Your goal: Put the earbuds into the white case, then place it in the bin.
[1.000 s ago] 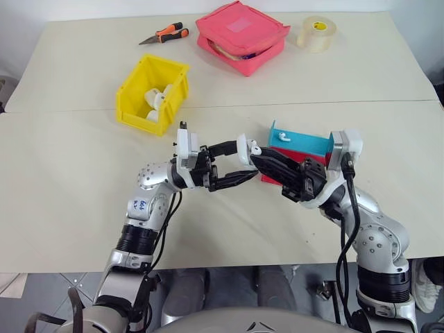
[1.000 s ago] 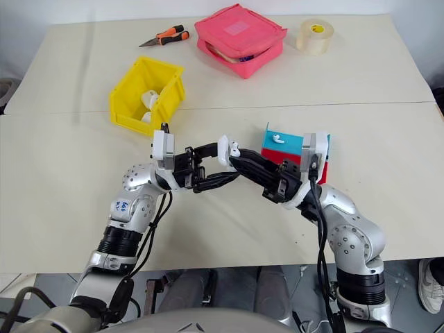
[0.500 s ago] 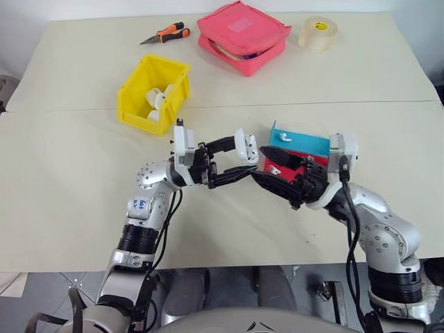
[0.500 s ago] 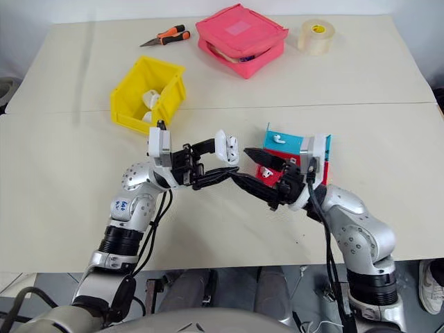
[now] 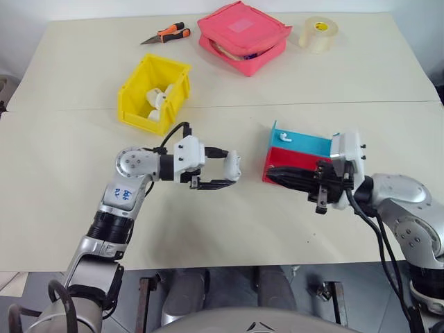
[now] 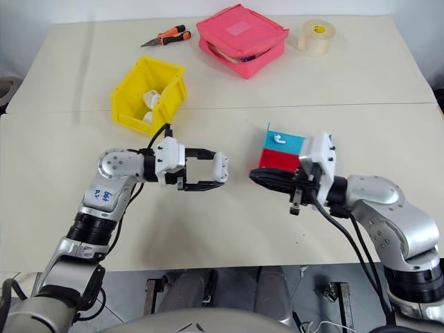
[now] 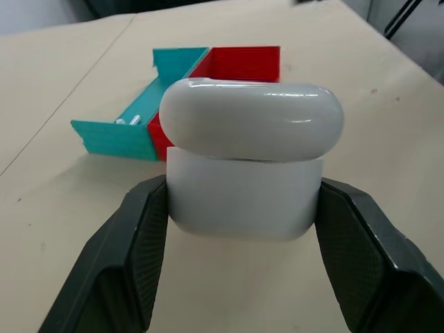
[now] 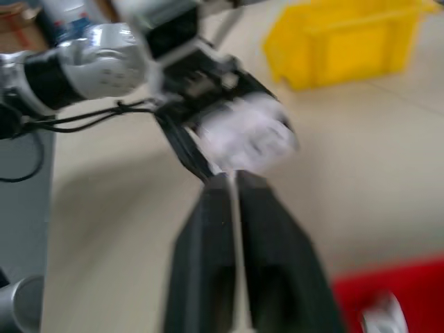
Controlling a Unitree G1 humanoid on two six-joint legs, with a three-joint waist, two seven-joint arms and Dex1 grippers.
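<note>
Our left gripper (image 5: pixel 225 172) grips the white case (image 7: pixel 251 156), lid open, above the middle of the desk (image 5: pixel 69 173), toward its near edge. Our right gripper (image 5: pixel 274 173) is clenched and empty, just in front of the red-and-blue tray (image 5: pixel 300 149). One of the earbuds (image 5: pixel 284 137) lies in the tray's blue half. The bin (image 5: pixel 152 94) sits left of centre, toward the far edge, with white pieces inside.

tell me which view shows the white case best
The left wrist view: the white case is close up between the left pincer fingers, lid open. Both eye views show it small; the right wrist view shows it blurred.
</note>
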